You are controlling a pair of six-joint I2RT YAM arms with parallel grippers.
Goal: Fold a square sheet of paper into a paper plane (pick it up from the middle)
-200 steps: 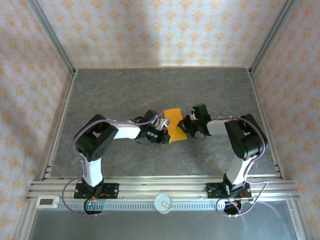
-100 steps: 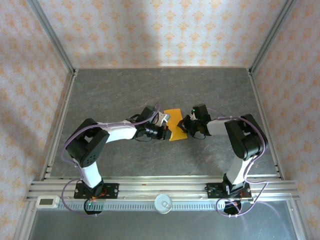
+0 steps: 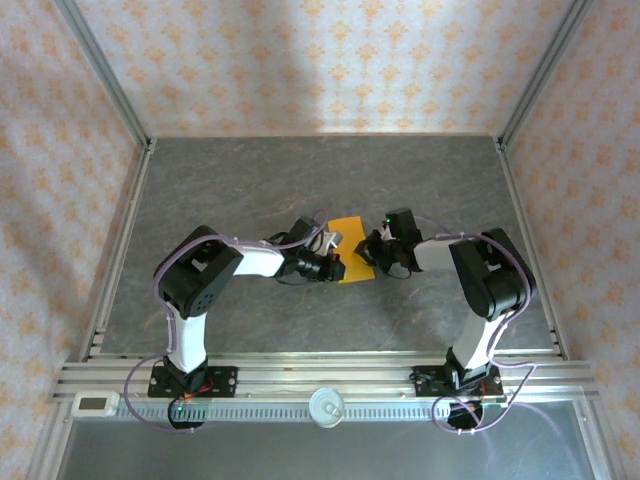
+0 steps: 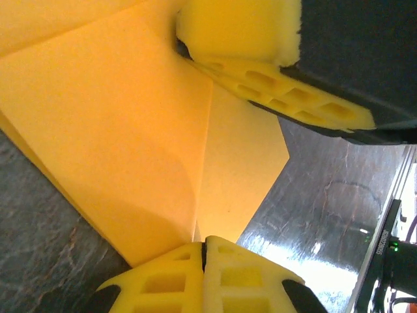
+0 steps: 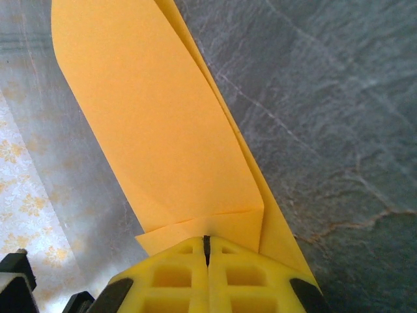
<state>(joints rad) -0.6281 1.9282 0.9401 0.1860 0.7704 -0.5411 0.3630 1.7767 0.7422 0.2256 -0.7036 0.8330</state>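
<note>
Grey table [image 3: 250,190] bears one creased orange sheet [image 3: 348,232], pressed by the left claw and pinched by the right claw [image 5: 206,242].

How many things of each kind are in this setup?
bright orange folded paper sheet: 1
white-and-black robot arms: 2
small white rectangular box: 1
white round disc on the front rail: 1
Total: 5

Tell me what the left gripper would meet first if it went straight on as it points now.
The orange paper the left gripper presses on; just beyond, probably the right gripper, though depth is unclear.
</note>
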